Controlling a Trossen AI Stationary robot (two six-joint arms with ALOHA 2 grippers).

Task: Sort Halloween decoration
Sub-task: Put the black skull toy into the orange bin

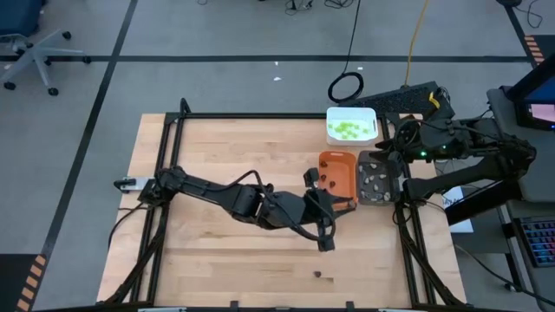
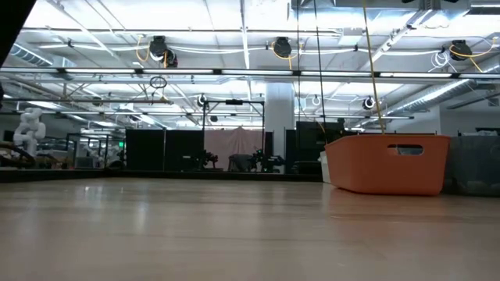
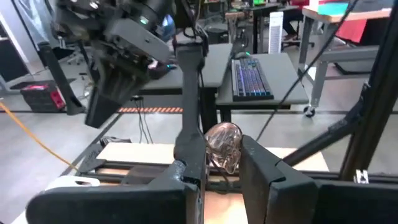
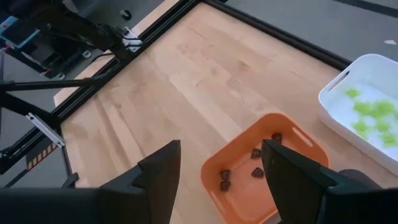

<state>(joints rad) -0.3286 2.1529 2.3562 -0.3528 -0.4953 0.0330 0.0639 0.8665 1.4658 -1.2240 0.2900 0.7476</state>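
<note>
Left gripper (image 3: 222, 165) is clenched on a brown see-through piece (image 3: 222, 147), lifted just near of the orange tray (image 1: 339, 172). It looks light, hard and slick, best pinched across its sides. Right gripper (image 4: 221, 168) hangs released above the trays.

A robotics lab or workshop is showing here: exposed ceiling beams (image 2: 234, 74) are carrying strip lights, floor tape (image 1: 113, 65) is marking grey concrete, and a lit keyboard (image 3: 250, 78) is sitting on a workbench.
</note>
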